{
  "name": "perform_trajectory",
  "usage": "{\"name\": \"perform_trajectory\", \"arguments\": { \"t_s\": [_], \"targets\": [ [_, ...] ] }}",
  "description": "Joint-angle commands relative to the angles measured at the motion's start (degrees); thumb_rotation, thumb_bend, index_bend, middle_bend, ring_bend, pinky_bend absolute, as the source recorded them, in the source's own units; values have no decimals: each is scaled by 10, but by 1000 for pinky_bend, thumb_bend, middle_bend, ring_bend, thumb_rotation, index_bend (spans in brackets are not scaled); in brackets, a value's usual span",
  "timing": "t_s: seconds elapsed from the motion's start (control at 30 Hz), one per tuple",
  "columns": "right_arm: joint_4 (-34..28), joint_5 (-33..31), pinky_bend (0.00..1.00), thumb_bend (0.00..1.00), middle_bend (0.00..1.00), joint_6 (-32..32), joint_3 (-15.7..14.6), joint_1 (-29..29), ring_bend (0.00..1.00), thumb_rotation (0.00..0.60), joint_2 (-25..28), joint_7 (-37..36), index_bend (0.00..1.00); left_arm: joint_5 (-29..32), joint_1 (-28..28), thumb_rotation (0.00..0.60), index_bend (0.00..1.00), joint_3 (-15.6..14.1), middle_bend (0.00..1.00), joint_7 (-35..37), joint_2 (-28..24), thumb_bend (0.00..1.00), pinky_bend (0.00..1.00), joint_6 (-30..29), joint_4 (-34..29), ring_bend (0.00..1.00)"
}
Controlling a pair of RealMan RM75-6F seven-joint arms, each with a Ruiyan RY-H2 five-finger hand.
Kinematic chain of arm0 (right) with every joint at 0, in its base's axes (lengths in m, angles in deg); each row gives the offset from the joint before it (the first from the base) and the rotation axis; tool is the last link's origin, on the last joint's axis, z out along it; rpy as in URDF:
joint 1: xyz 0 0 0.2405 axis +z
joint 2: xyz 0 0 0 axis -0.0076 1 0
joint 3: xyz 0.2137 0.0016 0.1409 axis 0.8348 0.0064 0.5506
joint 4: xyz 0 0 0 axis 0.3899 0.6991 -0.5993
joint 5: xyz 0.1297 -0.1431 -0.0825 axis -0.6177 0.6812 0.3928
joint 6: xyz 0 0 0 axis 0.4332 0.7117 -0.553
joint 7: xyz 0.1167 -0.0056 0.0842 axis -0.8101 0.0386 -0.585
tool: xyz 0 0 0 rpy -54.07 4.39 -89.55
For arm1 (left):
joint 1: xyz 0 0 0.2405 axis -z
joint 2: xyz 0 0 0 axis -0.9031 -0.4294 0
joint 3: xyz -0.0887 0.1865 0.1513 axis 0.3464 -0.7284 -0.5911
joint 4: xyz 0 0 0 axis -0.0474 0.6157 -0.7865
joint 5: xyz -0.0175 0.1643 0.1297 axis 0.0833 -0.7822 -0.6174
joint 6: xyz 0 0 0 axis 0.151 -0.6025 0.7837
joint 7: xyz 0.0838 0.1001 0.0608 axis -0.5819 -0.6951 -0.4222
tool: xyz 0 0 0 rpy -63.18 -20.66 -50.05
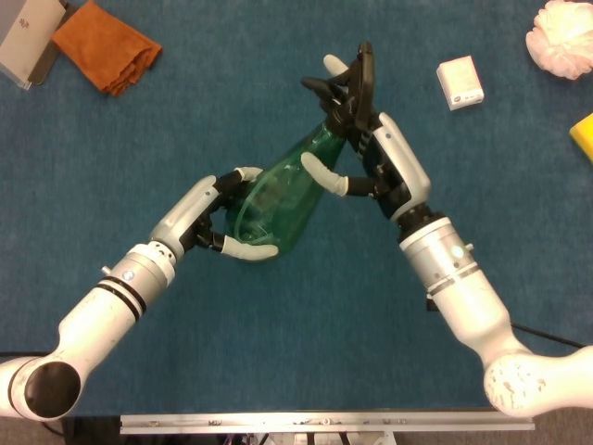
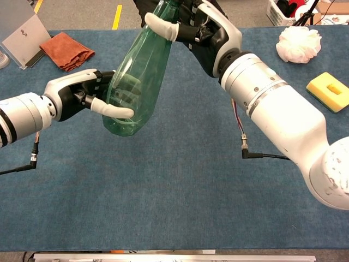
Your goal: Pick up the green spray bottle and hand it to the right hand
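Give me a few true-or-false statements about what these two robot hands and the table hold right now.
1. Only the left hand holds the green spray bottle. True: left hand at its base, right hand near its neck.
2. The bottle lies flat on the table. False: it is lifted, tilted.
3. An orange cloth lies beyond the left arm. True.
4. The yellow sponge sits in the left hand. False: it lies on the table, beside the right arm.

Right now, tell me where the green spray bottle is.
Head view centre: the green spray bottle is off the table, its base in the left robot hand, its neck by the open right robot hand.
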Motion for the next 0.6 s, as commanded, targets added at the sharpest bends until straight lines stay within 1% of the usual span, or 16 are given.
{"name": "perform_trajectory", "arguments": {
  "t_s": [0.03,0.1,0.23,0.4,0.53,0.6],
  "targets": [
    [1,-6,10,396,179,1,5,2,79,600,-6,4,127,0,0,600,475,1,409,2,-2,149,616,2,0,353],
    [0,-12,42,449,197,3,10,2,101,600,-11,5,177,-1,0,600,475,1,409,3,-2,149,616,3,0,353],
    [1,-24,157,569,251,6,20,2,159,600,-22,4,241,-3,-1,600,474,2,409,4,-3,149,616,5,0,354],
    [3,-42,282,696,289,2,33,1,207,600,-26,3,259,-3,-1,600,464,4,408,7,-6,149,616,7,0,353],
    [3,-49,367,730,305,-2,40,-1,251,600,-25,4,259,-2,0,600,463,5,407,6,-6,149,616,7,0,353],
    [1,-52,421,736,319,-4,43,-2,312,600,-24,3,259,-2,1,600,461,4,408,5,-6,149,616,6,0,353]
  ]
}}
